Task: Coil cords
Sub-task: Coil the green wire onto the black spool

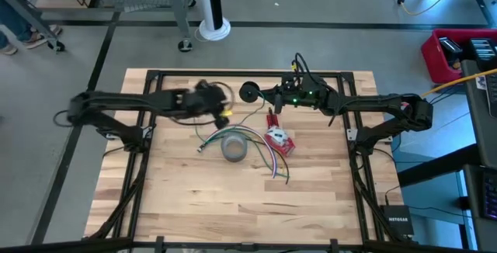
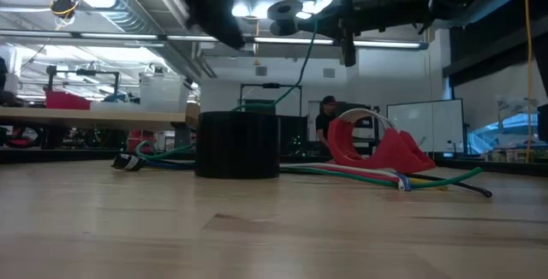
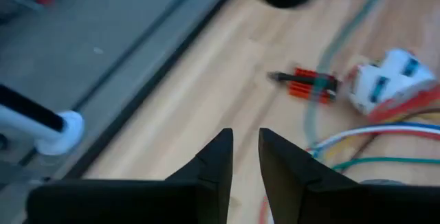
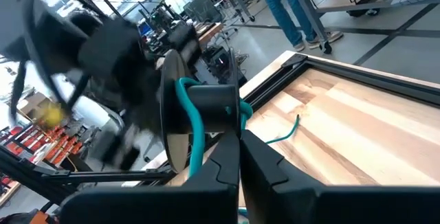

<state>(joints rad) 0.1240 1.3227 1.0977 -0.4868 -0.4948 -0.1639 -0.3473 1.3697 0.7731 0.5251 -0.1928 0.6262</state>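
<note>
Grey tape roll sits mid-tabletop amid loose coloured wires and a red holder. Toward the far edge, the right gripper has its jaws closed on a black spool, lifted clear so the green cord can wind on. Left gripper hovers nearby, jaws narrowly parted and empty.

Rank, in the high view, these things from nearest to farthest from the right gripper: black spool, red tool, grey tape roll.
From the right gripper:
1. Black spool, held beside it, toward the left arm.
2. Red tool, on the table just below the gripper.
3. Grey tape roll, farther toward the table's middle.
</note>
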